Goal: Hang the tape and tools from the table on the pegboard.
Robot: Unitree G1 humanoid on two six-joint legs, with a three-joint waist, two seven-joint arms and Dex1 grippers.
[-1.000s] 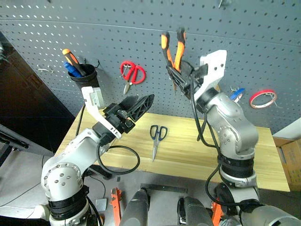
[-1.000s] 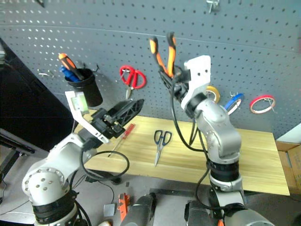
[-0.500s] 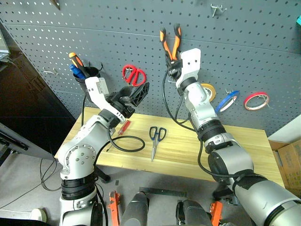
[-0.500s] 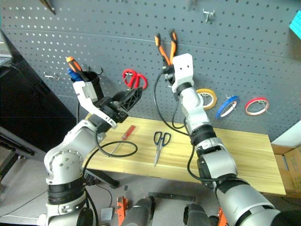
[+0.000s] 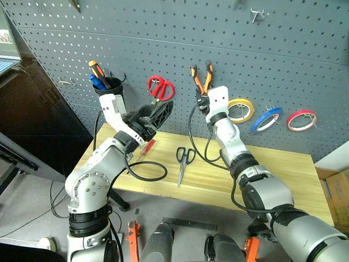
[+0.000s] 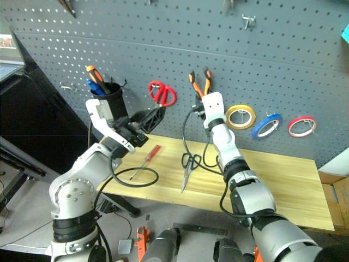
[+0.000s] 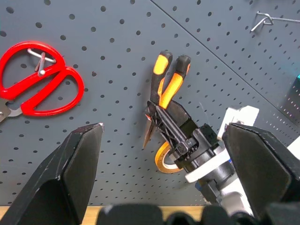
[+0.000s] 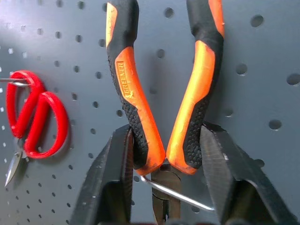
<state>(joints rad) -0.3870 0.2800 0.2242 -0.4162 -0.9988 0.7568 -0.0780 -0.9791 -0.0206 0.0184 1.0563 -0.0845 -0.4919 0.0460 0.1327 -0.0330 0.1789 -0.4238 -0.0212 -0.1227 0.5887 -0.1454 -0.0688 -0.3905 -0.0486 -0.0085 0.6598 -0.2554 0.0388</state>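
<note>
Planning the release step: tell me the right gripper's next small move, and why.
Probably open the right gripper and ease it straight back from the pegboard. The pliers stand handles-up, and a metal hook passes between the handles by the pivot. The jaws sit against both handles, and the hook looks ready to carry the pliers.

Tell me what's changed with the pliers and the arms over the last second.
The right gripper has brought the pliers down against the pegboard, over a hook, its jaws loosening around the handles. The scissors stayed on the table; the left gripper stayed open.
</note>
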